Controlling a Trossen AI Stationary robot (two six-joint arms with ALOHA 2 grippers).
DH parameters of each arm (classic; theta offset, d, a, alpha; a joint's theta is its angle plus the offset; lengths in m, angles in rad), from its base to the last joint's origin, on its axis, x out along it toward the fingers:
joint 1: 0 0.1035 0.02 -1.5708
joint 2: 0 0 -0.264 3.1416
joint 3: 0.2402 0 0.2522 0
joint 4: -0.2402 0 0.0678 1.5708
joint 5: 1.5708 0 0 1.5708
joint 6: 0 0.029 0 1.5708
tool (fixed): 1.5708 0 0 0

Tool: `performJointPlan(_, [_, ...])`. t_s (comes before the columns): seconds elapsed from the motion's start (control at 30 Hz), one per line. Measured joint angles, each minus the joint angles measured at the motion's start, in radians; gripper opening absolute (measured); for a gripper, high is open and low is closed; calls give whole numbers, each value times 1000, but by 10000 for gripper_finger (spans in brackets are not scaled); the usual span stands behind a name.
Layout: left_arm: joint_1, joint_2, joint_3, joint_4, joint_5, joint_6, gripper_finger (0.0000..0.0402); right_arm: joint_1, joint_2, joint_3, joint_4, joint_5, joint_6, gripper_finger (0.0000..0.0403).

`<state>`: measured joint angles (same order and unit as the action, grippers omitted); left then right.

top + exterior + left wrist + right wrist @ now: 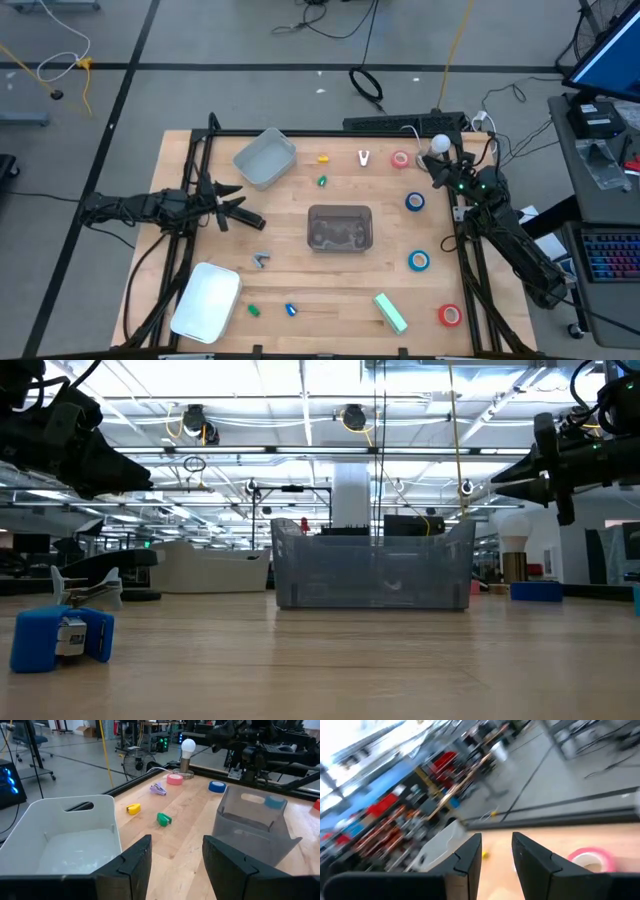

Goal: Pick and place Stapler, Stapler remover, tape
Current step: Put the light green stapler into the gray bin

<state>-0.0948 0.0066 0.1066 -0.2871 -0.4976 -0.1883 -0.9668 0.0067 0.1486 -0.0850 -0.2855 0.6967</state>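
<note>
While both arms hang up off the wood with nothing in them, here's the layout top-down, biggest stuff first:

Table: light wood, fills the middle of the high view, dark frame rails down both sides.
Left arm: comes in from the left edge, left gripper sits left of centre, pointing toward the middle. Jaws part open with a clear gap, holding nothing.
Right arm: runs up the right side from the lower right, right gripper ends at the upper right near the light bulb. Jaws a little apart, nothing between them.
White tray: lower left corner, lying flat.
Grey bin: upper left of centre, tilted.
Clear bin: dead centre, some small stuff inside, can't tell what.
Stapler: black, left of centre, lying at an angle, right by the left gripper.
Tape: pink roll upper right just beside the right gripper, blue roll below it, teal-blue roll lower down, red roll at the lower right corner.
Staple remover: small grey thing left of centre, below the left gripper, I think that's it.
Small bits: white clip, yellow piece and green piece up top; green and blue pieces along the bottom.
</note>
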Motion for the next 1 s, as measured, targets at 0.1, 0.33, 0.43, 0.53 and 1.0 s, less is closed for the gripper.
performJointPlan(0.1, [0,0,0,0,0,1,175,0,0,0,8,-155,6,100])
performJointPlan(0.33, [0,0,0,0,0,0,175,75,0,0,78,-289,52,100])
performJointPlan(0.43, [0,0,0,0,0,-1,175,139,0,2,176,-293,77,100])
performJointPlan(0.53, [0,0,0,0,0,-1,175,205,0,2,233,-293,104,100])
performJointPlan(1.0, [0,0,0,-2,1,1,175,491,12,10,409,-175,237,100])
